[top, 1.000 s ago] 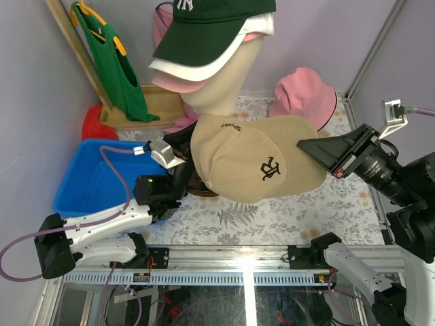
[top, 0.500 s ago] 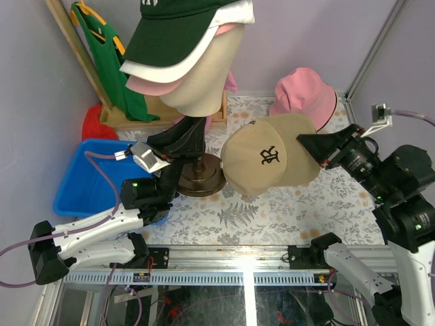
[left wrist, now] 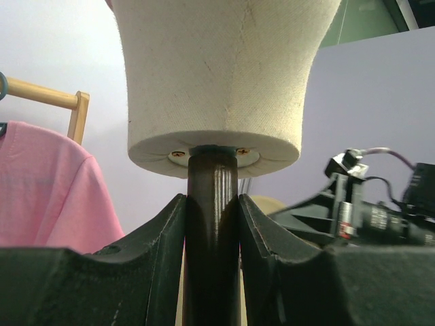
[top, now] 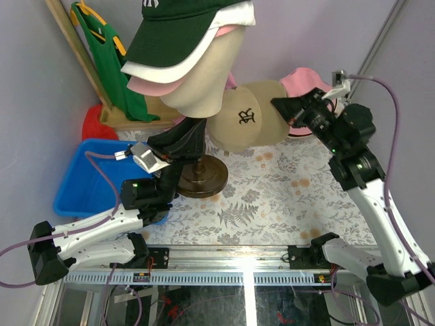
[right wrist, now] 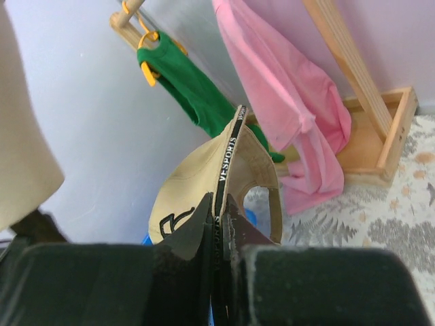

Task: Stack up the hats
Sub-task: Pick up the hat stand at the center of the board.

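Now the tan cap (top: 248,122) sits lower and farther back than a second ago; it was high over the middle of the table (top: 272,197), and it now hangs just beside the neck of the mannequin head (top: 204,85), logo side facing the top camera.
Right gripper (top: 284,109): pressed together on the cap's edge; the right wrist view shows the lettered strap pinched edge-on between the two fingers; grip looks thin but secure.
Right arm has reached forward and down across the table to carry the cap there.
Left gripper (top: 182,144): clamped on the stand post (left wrist: 212,178) just under the head, fingers touching the post on both sides; no change in that hold over the last half second.
Head tilt: leaned over toward the left a second ago to half a second ago; the tilt now matches the half-second frame.
Stack on the head so far, top down: dark green cap (top: 178,30), a white brim (top: 153,69), pink cap (top: 146,85).
Pink bucket hat (top: 299,76) rests on the table at the back, partly hidden behind the right gripper; not yet stacked.
Judgement: transport phase is nearly over; the cap is beside the head, not above it; it needs a lift and an opening-down turn before it can go onto the dark green cap.
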